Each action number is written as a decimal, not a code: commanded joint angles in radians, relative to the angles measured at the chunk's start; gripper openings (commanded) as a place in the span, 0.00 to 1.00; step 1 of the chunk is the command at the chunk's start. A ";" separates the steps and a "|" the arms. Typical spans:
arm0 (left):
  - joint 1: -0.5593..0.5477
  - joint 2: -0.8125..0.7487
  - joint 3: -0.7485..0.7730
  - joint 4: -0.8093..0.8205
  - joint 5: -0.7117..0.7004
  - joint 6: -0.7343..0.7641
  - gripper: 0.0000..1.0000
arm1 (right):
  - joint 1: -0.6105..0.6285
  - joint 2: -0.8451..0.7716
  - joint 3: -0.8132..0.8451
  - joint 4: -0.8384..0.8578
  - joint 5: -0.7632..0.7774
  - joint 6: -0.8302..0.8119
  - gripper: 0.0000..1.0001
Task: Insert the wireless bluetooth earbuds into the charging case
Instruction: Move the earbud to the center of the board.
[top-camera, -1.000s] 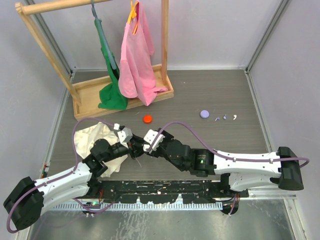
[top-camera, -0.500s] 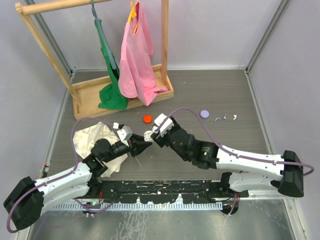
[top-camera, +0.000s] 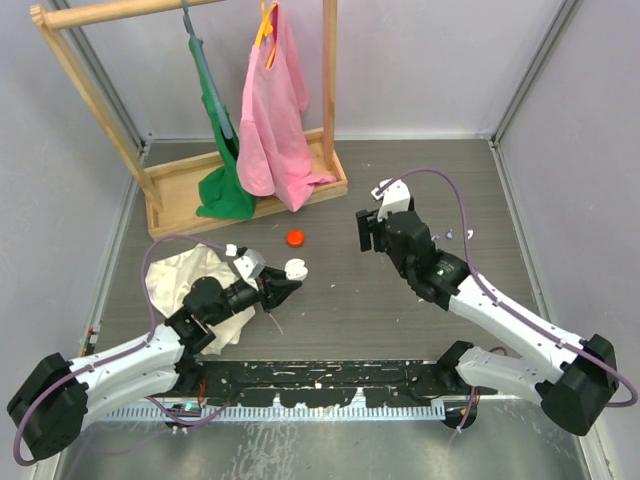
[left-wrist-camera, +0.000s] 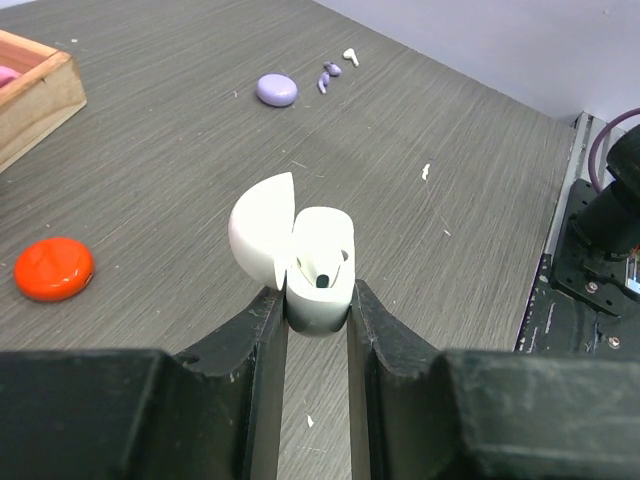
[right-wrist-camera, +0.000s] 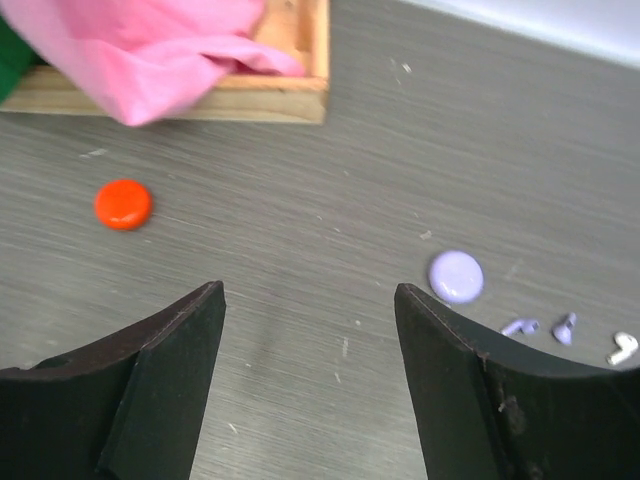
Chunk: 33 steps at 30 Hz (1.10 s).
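Observation:
My left gripper (left-wrist-camera: 318, 300) is shut on the charging case (left-wrist-camera: 318, 290), a white flip-top case with its lid (left-wrist-camera: 262, 225) swung open to the left; a white piece with a dark end sits in its well. From above, the case (top-camera: 295, 268) is held well above the table at centre left. One white earbud (right-wrist-camera: 622, 347) (left-wrist-camera: 350, 56) lies on the table at the far right, beside two tiny lavender bits (right-wrist-camera: 520, 326). My right gripper (right-wrist-camera: 310, 290) hangs open and empty above bare table, left of them.
A small round lavender puck (right-wrist-camera: 456, 276) (left-wrist-camera: 277, 89) lies near the earbud. An orange cap (top-camera: 295, 238) (right-wrist-camera: 123, 203) sits mid-table. The wooden rack (top-camera: 250, 195) with a pink garment (top-camera: 272, 110) and a green one stands at the back left. A cream cloth (top-camera: 185, 275) lies beside my left arm.
My right arm has pulled away from the case and swung right and back toward the puck, its jaws widening. My left gripper has kept the open case in place.

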 joint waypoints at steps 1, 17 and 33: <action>0.002 -0.017 0.034 0.031 -0.010 0.023 0.00 | -0.114 0.036 0.040 -0.083 -0.015 0.082 0.75; 0.002 -0.022 0.041 0.020 0.011 0.015 0.00 | -0.645 0.290 0.150 -0.158 -0.275 0.116 0.78; 0.002 -0.025 0.044 0.010 0.017 0.014 0.00 | -0.979 0.655 0.342 -0.169 -0.317 0.182 0.67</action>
